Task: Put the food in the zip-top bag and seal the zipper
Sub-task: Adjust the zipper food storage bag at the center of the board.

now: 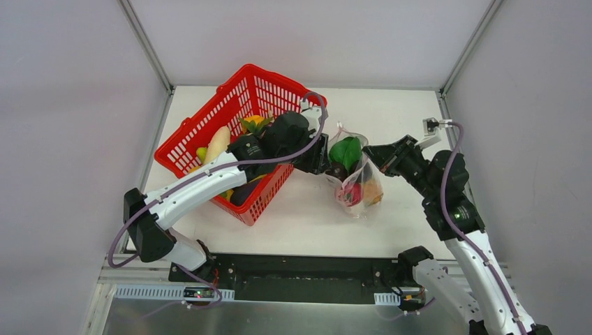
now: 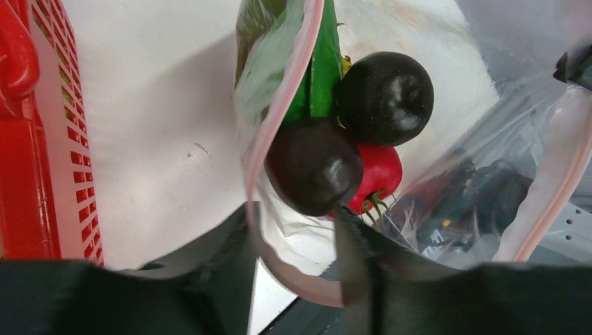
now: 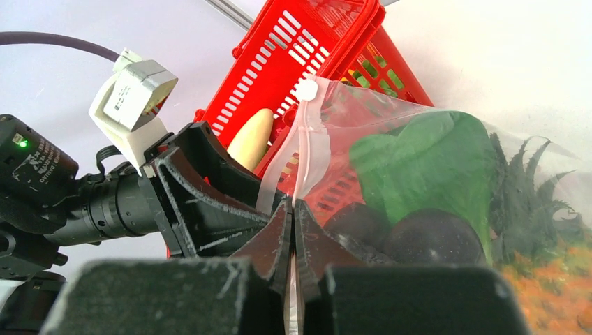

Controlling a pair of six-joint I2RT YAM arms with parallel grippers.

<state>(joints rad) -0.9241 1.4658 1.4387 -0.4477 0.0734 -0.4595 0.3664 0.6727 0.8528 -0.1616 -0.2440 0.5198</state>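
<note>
One red basket (image 1: 272, 91) beside bag (image 1: 357, 190) — left arm (image 1: 202, 185) stretched across it.

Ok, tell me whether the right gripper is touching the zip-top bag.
Touching. The right wrist view shows the right gripper shut on the zipper of the zip-top bag, the pink strip pinched between its fingers.

The right pincer (image 3: 293, 209) has its 2 fingers pressed together on the pink zipper (image 3: 308, 143) of the zip-top bag (image 3: 398, 105). Through the clear plastic show a green leafy vegetable (image 3: 426, 160), 2 dark eggplants (image 3: 433, 241) and an orange pineapple (image 3: 551, 283) at the right. Behind stands a red basket (image 3: 307, 42) holding a pale radish (image 3: 251, 138). The left pincer (image 3: 241, 195) reaches in from the left, seemingly at the bag's rim.
</note>
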